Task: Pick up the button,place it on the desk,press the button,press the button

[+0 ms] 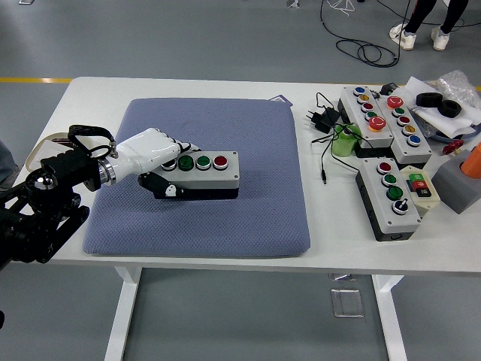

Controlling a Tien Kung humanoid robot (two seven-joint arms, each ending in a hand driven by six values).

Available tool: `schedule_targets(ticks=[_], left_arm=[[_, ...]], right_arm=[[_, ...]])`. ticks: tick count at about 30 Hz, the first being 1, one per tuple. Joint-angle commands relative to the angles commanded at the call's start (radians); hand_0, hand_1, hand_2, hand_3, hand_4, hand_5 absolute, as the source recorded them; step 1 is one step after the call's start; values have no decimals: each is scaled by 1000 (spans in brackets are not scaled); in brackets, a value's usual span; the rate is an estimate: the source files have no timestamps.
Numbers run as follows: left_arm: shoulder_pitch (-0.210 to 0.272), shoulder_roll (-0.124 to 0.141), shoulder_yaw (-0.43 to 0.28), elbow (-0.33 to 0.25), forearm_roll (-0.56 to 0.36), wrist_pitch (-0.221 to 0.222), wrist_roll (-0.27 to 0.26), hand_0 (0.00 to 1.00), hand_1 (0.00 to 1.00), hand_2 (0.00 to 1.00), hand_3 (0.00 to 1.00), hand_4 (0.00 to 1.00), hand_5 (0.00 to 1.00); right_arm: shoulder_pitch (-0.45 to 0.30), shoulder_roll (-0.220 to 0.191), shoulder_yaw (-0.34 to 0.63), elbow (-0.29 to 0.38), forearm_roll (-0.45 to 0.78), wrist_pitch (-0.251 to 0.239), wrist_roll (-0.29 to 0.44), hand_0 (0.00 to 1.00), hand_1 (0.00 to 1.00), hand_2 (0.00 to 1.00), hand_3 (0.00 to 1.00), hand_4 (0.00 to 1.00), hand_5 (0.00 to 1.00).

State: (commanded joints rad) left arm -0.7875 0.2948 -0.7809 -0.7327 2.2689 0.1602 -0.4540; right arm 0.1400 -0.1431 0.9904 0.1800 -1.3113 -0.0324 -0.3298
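Observation:
A grey button box (204, 171) with green and red buttons on a black base lies level on or just above the blue-grey mat (248, 218), left of its middle. My left hand (154, 158), white with a black thumb, is shut on the box's left end, fingers over the top and thumb along the front side. The left arm comes in from the lower left. My right arm is out of the picture.
Several other button boxes (391, 195) stand on the white table (323, 241) to the right, with a black charger and cable (325, 120), a green object, an orange object and a grey block. A flat tray (45, 154) lies at the left edge.

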Motion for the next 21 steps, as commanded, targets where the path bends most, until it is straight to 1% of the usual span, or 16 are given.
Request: schedule_targets(ticks=[1,2,7,8,10,12,13,14,19,20,21], left_arm=[[0,1,0,2,0,1,-2,220,85,112,205,194,2],[0,1,-1,3,0,1,-4,267,167,163,241,271,2],[8,2,-17,-3,0,-7,-2,267,167,163,241,271,2],[12,2,-23,-4,0,-13,0,480,453,495,550,612,169],[17,2,-32,-6,0,-26,-1,480,453,495,550,612,169],[18,2,-34,-6,0,-29,-2,480,453,495,550,612,169],[19,4,-35,-6,0,-39,-5,480,453,495,550,612,169],[19,5,-36,-6,0,-45,-6,548,642,735,769,918,449],[20,7,-40,-8,0,-53,-5,548,642,735,769,918,449],[20,8,-41,-9,0,-54,-4,700,772,876,873,952,513],[20,8,-41,-9,0,-54,-4,700,772,876,873,952,513]], right_arm=[[0,0,-1,0,1,0,0,662,638,662,578,363,232],[0,0,0,0,0,0,0,662,638,661,578,363,233],[-2,-1,-2,0,0,1,0,662,638,661,578,363,233],[-3,-1,-2,0,-1,1,0,661,637,662,578,363,234],[-4,0,0,0,-3,1,0,661,637,662,578,363,234],[-4,0,1,0,-3,1,0,661,637,662,578,363,234],[-5,0,1,0,-4,2,0,661,637,662,578,363,234],[-5,0,2,0,-6,2,-1,662,639,661,579,363,234],[-4,0,3,0,-7,4,0,662,639,661,579,363,234],[-4,0,3,0,-7,4,0,663,639,662,579,363,235],[-4,0,3,0,-7,4,0,663,639,662,579,363,235]])
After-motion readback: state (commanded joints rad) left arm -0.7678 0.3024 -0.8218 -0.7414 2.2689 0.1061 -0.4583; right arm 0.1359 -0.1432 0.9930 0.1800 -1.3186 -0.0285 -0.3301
